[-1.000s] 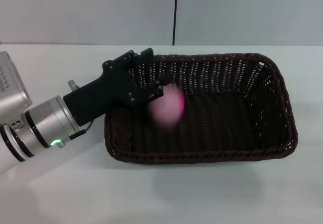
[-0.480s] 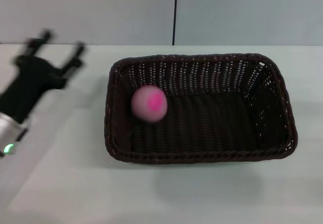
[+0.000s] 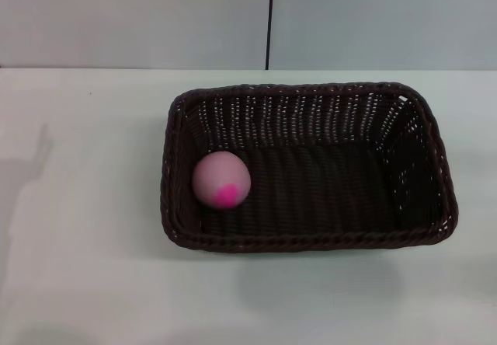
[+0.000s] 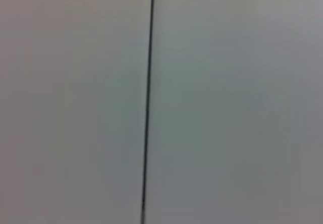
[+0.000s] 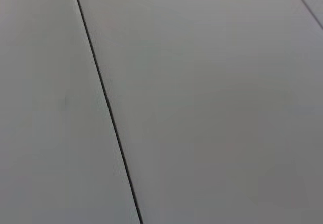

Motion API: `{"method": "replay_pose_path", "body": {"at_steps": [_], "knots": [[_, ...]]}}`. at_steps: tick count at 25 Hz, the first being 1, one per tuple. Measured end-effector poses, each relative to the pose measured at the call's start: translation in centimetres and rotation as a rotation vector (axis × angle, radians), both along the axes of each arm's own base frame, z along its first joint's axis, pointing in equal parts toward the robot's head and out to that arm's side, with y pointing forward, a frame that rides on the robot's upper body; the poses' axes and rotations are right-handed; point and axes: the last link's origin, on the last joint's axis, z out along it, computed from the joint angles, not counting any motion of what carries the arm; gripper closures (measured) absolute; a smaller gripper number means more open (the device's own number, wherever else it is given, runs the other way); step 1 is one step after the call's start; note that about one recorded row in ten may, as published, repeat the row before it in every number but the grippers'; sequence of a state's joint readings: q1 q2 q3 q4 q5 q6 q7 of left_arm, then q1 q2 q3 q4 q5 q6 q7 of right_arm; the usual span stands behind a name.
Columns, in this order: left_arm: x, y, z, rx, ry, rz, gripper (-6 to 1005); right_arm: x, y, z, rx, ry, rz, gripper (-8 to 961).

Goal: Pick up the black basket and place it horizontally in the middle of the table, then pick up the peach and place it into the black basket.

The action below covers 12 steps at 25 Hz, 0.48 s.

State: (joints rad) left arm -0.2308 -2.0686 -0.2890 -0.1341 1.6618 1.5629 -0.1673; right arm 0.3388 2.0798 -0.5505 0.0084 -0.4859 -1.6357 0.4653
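The black basket (image 3: 419, 120) lies lengthwise across the middle of the white table (image 3: 85, 267) in the head view. The peach (image 3: 221, 179) rests inside the basket at its left end, close to the left wall, its magenta blotch facing the front. Neither gripper shows in the head view. Both wrist views show only a plain grey wall with a dark seam.
A grey wall with a dark vertical seam (image 3: 269, 19) stands behind the table's far edge. A faint shadow (image 3: 23, 166) lies on the table at the far left.
My left gripper let go of the peach over the basket and drew back to the left, out of the head view. The peach dropped and rolled to the basket's left end.
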Motion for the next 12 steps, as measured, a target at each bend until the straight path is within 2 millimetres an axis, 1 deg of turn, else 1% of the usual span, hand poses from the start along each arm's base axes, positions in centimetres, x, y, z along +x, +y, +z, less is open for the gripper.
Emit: {"method": "replay_pose_path", "body": {"at_steps": [5,12], "knots": [[-0.45,-0.69,-0.1,0.009,-0.004,0.03,165,-0.09,0.01,0.04,-0.002,-0.008,0.006,127],[-0.42,-0.41,-0.05,0.007,0.01,0.03,165,-0.04,0.09,0.01,-0.005,-0.005,0.002,127]]}}
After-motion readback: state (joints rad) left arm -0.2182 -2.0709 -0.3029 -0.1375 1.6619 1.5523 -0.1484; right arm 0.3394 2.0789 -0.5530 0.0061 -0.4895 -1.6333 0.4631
